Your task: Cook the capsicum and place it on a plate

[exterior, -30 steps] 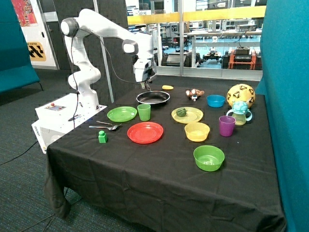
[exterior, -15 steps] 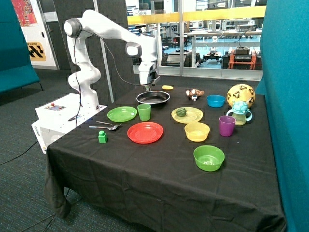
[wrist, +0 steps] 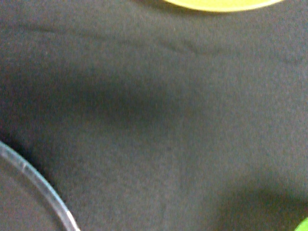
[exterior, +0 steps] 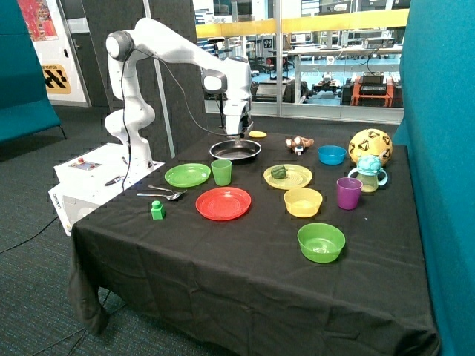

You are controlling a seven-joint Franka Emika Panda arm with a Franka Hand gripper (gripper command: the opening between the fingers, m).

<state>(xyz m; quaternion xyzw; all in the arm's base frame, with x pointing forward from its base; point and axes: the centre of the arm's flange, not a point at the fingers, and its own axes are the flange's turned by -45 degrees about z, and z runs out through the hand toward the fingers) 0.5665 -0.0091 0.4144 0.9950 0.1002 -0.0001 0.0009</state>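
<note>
The dark green capsicum (exterior: 278,172) lies on a yellow plate (exterior: 297,180) in the middle of the black-clothed table. The bright green plate (exterior: 188,175) is bare, beside a green cup (exterior: 221,172). A black frying pan (exterior: 231,152) stands behind the cup and holds nothing. My gripper (exterior: 237,136) hangs well above the pan, apart from the capsicum. The wrist view shows black cloth, the yellow plate's edge (wrist: 216,4) and the pan's rim (wrist: 38,190); the capsicum is out of that view.
A red plate (exterior: 223,203), yellow bowl (exterior: 303,202), green bowl (exterior: 321,242) and purple cup (exterior: 348,193) stand toward the front. A blue bowl (exterior: 332,154), ball (exterior: 369,146) and brown toy (exterior: 298,144) are at the back. A green block (exterior: 157,210) and cutlery (exterior: 159,194) lie near the left edge.
The arm has swung its gripper sideways over the pan, from the pan's green-plate side toward its yellow-plate side. Nothing on the table has moved.
</note>
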